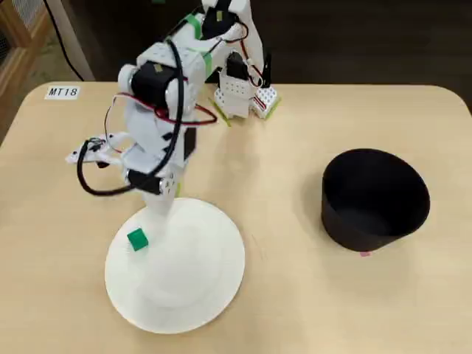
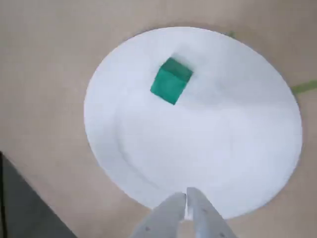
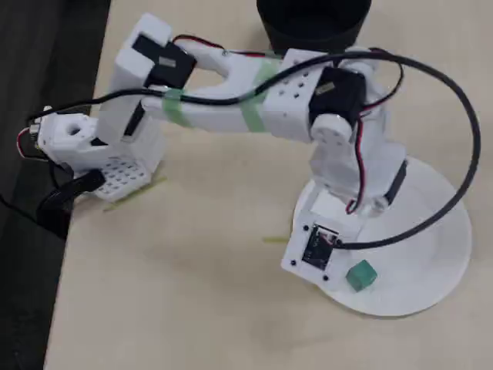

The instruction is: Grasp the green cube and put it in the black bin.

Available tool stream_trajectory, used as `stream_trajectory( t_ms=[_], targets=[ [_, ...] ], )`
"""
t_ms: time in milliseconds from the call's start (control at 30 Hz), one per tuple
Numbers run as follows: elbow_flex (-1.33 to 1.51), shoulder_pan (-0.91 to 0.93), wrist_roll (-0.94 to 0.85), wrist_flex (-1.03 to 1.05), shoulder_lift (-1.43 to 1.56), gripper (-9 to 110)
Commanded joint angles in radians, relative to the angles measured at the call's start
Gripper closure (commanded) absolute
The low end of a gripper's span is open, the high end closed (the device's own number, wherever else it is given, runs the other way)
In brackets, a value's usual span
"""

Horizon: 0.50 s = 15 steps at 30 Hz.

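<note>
My gripper (image 2: pixel 186 197) hovering over the white plate's (image 2: pixel 237 148) near rim, fingers pressed together holding nothing, green cube (image 2: pixel 171 82) on that plate near its far edge in wrist view, black bin (image 1: pixel 375 198) well apart from plate, upright.

green cube (image 3: pixel 360 275) on white plate (image 3: pixel 439 254), arm (image 3: pixel 308 100) above

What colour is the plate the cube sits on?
Plain white plate, no pattern; clearest in the wrist view, with the green cube on it.
</note>
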Motion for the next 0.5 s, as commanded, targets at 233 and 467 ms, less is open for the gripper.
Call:
stream_trajectory(
  t_ms=[233,467],
  targets=[
    [-0.072,0.069,0.242,0.021,-0.072,102],
    [-0.103,0.1,0.249,0.006,-0.11,102]
  ],
)
